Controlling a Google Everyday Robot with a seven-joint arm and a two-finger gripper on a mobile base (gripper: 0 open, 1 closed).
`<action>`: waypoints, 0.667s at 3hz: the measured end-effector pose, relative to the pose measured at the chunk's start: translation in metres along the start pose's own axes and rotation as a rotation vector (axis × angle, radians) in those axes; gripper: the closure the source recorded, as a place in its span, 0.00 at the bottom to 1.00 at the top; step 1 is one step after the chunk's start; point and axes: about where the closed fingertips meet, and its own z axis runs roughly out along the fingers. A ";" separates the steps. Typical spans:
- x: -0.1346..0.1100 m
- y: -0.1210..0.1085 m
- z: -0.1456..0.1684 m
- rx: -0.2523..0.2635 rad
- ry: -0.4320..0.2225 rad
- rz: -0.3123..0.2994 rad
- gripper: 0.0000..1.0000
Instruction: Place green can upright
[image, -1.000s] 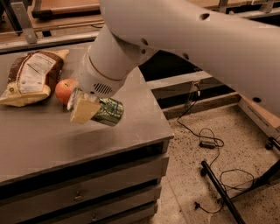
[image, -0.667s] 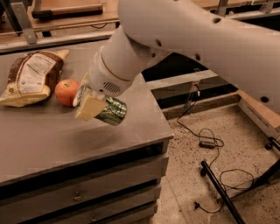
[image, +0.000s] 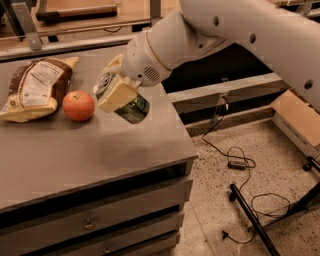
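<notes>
The green can (image: 131, 108) has a mottled green label and a silver top with a pull tab. My gripper (image: 116, 90) is shut on it, a cream finger pad (image: 116, 95) across its side. I hold it tilted, top end up and to the left, lifted above the grey table (image: 75, 155) near the right part of the top. The white arm reaches in from the upper right.
A red apple (image: 78, 105) sits just left of the can. A brown and white snack bag (image: 35, 89) lies at the table's left. The table has drawers below. Cables (image: 235, 160) and a black stand leg (image: 252, 220) lie on the speckled floor to the right.
The gripper has lifted the can a little higher and turned it from roughly sideways towards upright, top end now raised to the left.
</notes>
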 end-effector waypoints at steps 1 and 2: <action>-0.007 -0.018 -0.008 -0.028 -0.131 -0.003 1.00; -0.011 -0.022 -0.008 -0.043 -0.295 0.001 1.00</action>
